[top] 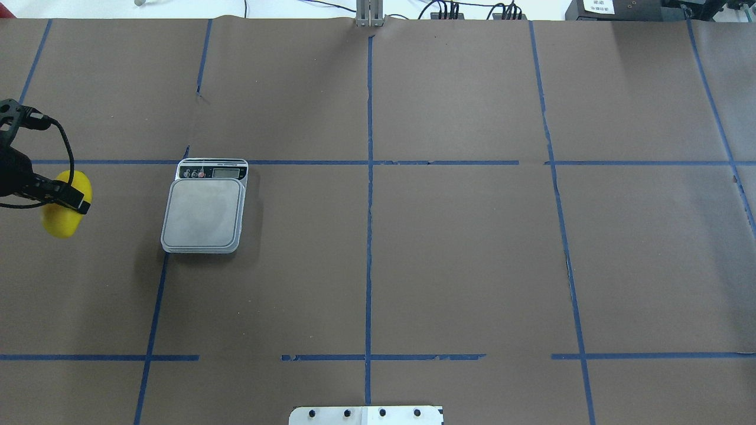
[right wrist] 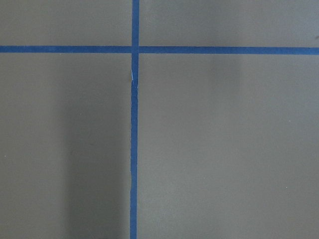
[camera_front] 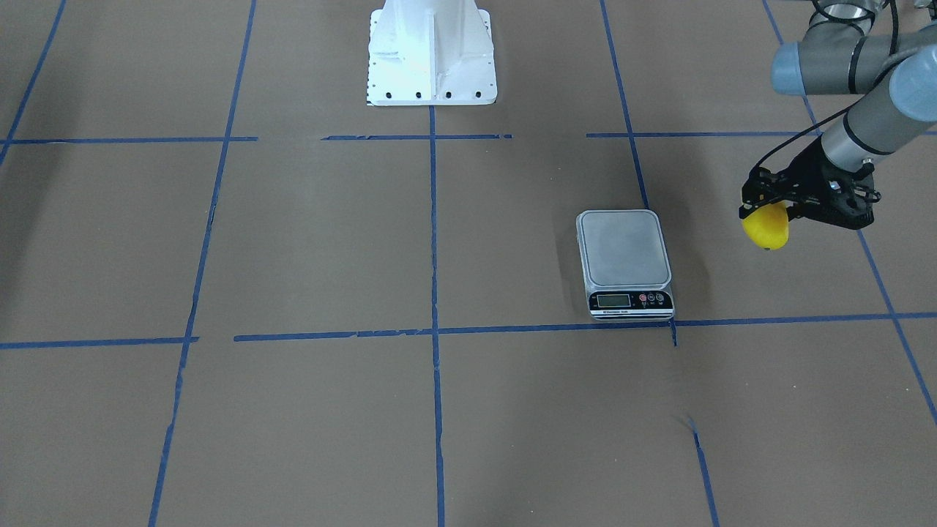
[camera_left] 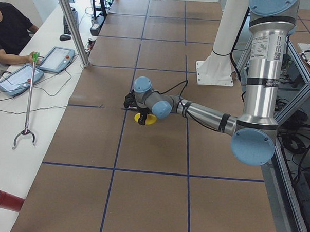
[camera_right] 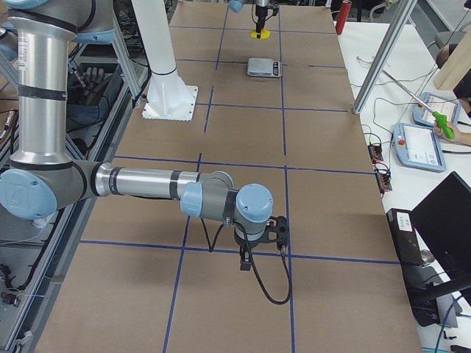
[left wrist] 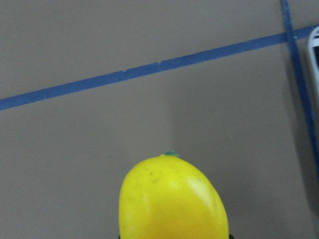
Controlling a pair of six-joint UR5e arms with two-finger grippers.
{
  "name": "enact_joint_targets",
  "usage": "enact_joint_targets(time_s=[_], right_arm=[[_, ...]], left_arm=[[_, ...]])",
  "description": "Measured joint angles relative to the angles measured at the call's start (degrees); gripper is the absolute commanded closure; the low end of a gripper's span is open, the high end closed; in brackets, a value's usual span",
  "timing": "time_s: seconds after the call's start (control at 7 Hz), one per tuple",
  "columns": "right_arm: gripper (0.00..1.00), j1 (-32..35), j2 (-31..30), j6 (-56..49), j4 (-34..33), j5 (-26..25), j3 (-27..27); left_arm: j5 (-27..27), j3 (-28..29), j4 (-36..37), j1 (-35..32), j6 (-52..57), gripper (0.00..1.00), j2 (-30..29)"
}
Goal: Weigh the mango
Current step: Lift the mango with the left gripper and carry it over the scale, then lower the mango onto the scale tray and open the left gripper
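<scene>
Both jaws of the left gripper (camera_front: 767, 208) are closed onto the mango (camera_front: 766, 230), pinching its upper end so that most of the yellow fruit sticks out past the fingertips. From the left wrist camera I see the mango (left wrist: 172, 199) filling the bottom centre of the frame. Its small green tip points away from the gripper, and the brown paper is beyond it. The fruit is held clear of the paper.

At the far right edge of that same view, a sliver of the scale (left wrist: 315, 55) shows. In the front-facing view the mango sits at the right of the frame, well apart from the scale (camera_front: 624, 256), which lies right of centre. In the overhead view the mango (top: 59, 223) is at the left edge, with the scale (top: 204, 213) to its right. The scale's grey platform shows whole from edge to edge, and its display end lies just at a blue tape line (camera_front: 512, 329).

The scale rests on the table (camera_front: 293, 241), which is covered in brown paper. The white robot base (camera_front: 432, 51) is at the top centre of the front-facing view.

Farthest from the mango, the right gripper (camera_right: 278, 234) hangs over a tape crossing in the lower middle of the right-side view. Its jaws stand wide open.
</scene>
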Motion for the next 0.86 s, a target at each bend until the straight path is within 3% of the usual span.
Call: enact_joint_targets(time_s=[0.29, 0.57, 0.86], right_arm=[[0.00, 0.00, 0.00, 0.00, 0.00, 0.00, -0.04], [0.00, 0.00, 0.00, -0.06, 0.00, 0.00, 0.01], [0.00, 0.00, 0.00, -0.08, 0.00, 0.00, -0.01]], left_arm=[[0.16, -5.29, 7.07, 1.21, -10.39, 1.00, -5.27], [3.86, 0.10, 7.51, 7.79, -21.17, 1.00, -15.08], [7.05, 7.05, 2.81, 12.78, -25.45, 1.00, -19.80]])
